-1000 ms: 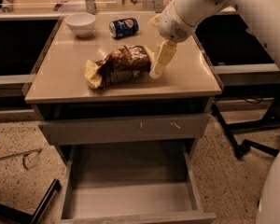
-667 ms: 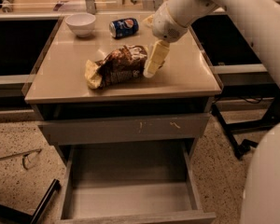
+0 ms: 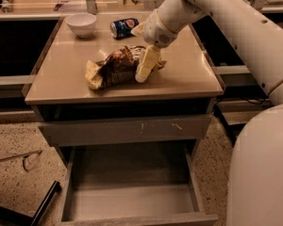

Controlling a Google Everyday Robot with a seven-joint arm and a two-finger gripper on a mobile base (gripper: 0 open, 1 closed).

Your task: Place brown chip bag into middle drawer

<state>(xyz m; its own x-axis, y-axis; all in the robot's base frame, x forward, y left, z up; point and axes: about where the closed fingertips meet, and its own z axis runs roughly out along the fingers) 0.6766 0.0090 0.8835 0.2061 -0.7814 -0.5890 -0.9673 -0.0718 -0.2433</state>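
The brown chip bag (image 3: 112,70) lies crumpled on its side in the middle of the tan cabinet top (image 3: 191,76), one pale yellow end pointing left. My gripper (image 3: 146,66) reaches down from the upper right and sits on the bag's right end, touching it. The middle drawer (image 3: 132,199) stands pulled out below the cabinet front, with a bare grey floor and low side walls, and nothing in it.
A blue soda can (image 3: 124,27) lies behind the bag and a white bowl (image 3: 81,23) stands at the back left. A shut grey drawer front with scratches (image 3: 127,130) is above the open drawer. My white body (image 3: 264,173) fills the right side.
My gripper has moved left and a little down, from beside the bag's right end to on top of it. The bag has not visibly moved.
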